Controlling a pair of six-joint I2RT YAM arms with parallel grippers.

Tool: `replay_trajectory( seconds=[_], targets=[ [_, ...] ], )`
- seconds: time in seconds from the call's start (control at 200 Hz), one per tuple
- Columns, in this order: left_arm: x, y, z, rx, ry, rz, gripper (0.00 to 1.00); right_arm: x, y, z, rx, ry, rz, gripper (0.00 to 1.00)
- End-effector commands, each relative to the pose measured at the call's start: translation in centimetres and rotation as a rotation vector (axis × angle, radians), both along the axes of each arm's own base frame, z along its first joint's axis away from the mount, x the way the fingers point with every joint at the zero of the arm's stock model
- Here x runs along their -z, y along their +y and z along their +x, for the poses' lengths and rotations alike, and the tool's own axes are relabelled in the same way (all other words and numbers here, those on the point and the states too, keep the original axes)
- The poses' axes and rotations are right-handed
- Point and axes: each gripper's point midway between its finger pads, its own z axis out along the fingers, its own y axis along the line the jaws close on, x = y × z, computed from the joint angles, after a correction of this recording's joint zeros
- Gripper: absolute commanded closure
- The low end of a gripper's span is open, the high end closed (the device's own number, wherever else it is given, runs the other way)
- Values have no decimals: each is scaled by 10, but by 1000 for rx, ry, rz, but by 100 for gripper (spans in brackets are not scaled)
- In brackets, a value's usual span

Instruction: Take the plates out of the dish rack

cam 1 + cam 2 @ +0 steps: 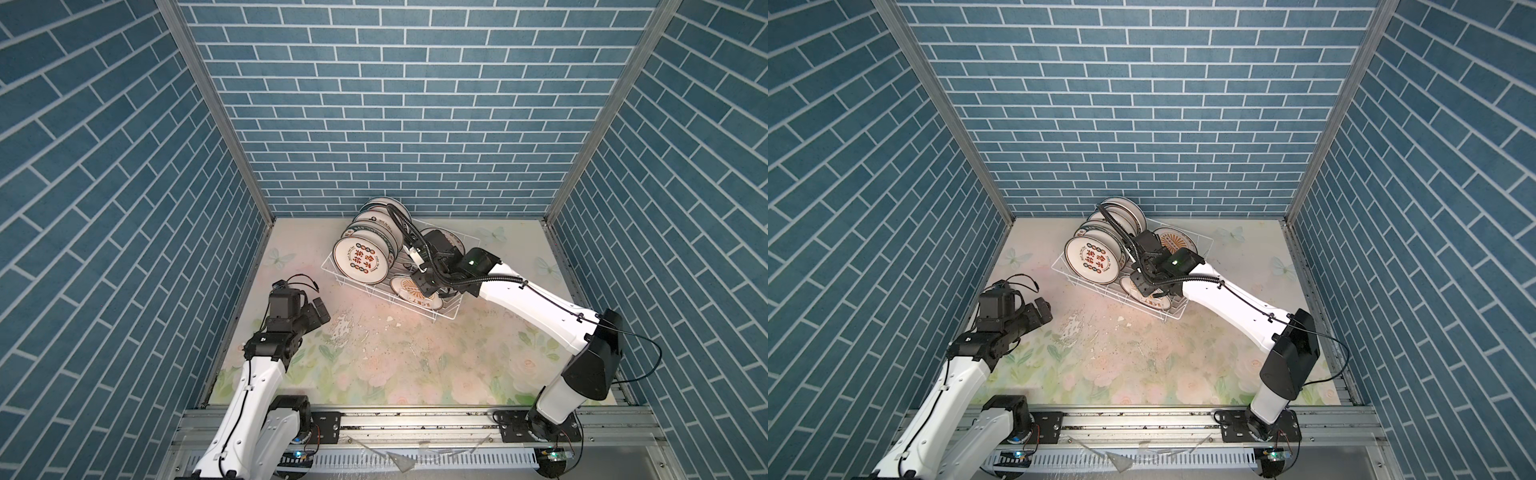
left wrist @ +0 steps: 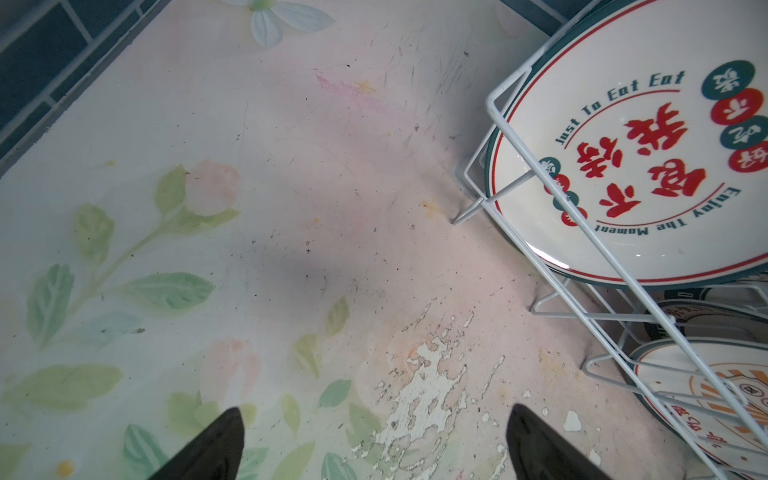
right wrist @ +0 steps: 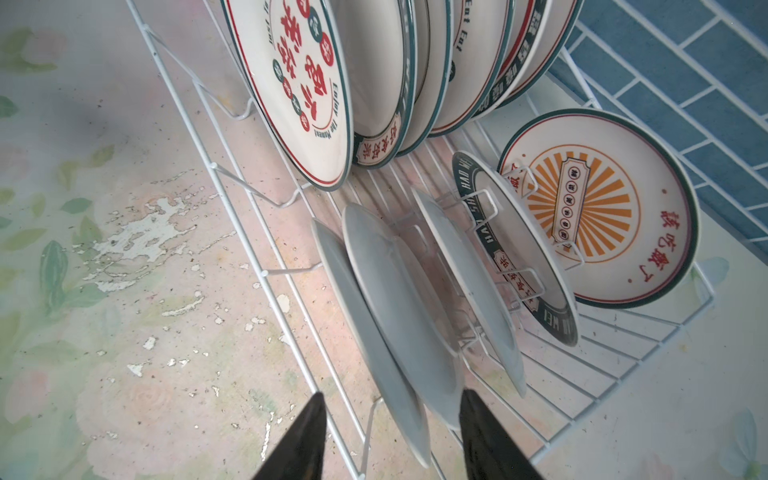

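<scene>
Plates [image 3: 399, 299]: standing on edge in the rack [image 3: 264, 273] at far centre, the near pair's white-backed rims edge-on between your right gripper's [image 3: 392, 411] half-open, empty jaws, while the left gripper [image 2: 374, 419], wide open and empty, hangs well apart at near left.

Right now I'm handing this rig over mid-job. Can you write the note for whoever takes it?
Left tool: open, empty, hovering over the table near the dish rack.
Right tool: over the rack, jaws apart astride the rims of the nearest white-backed plates; no firm grip visible.
Plates: all those in view stand in the rack, in two rows.
Done: nothing unloaded; no plate lies on the table.
Left: grip, lift out and set down every plate.
</scene>
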Motion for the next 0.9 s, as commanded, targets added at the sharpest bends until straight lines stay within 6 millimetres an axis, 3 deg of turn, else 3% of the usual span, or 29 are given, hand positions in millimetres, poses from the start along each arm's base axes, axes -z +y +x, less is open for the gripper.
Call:
replay_trajectory(
  seconds=[0.0,0.48,0.895],
  targets=[
    [6,-2,-1,17,9,1,1,13,4,-3,-11,24,5,50],
    [11,-4,5,25,22,-6,1,41,17,-11,-18,66,-28,56],
    [11,-3,6,21,20,1,1,58,15,-16,5,97,-37,62]
  ],
)
